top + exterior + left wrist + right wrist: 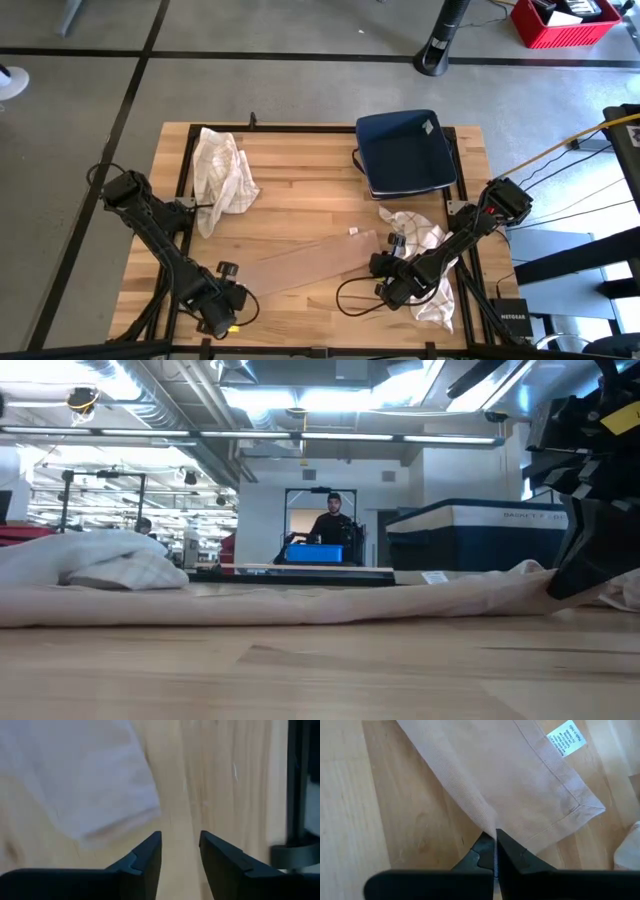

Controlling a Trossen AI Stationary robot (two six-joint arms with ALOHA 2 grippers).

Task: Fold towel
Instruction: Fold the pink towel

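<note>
Right wrist view: right tool (495, 851) pinches towel (520, 785) edge.

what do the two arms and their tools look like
Both arms are dark, jointed and slim, with black cables looping beside them. The left tool carries a small yellow mark; the right arm has a yellow mark near its tool. Each tool, like the right tool, ends in two flat, wedge-shaped black fingers.

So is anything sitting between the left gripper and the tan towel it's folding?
Nothing visible. The left gripper, fingers apart, sits just off the tan towel with only bare table between. The right gripper is already shut on the towel's edge.
</note>
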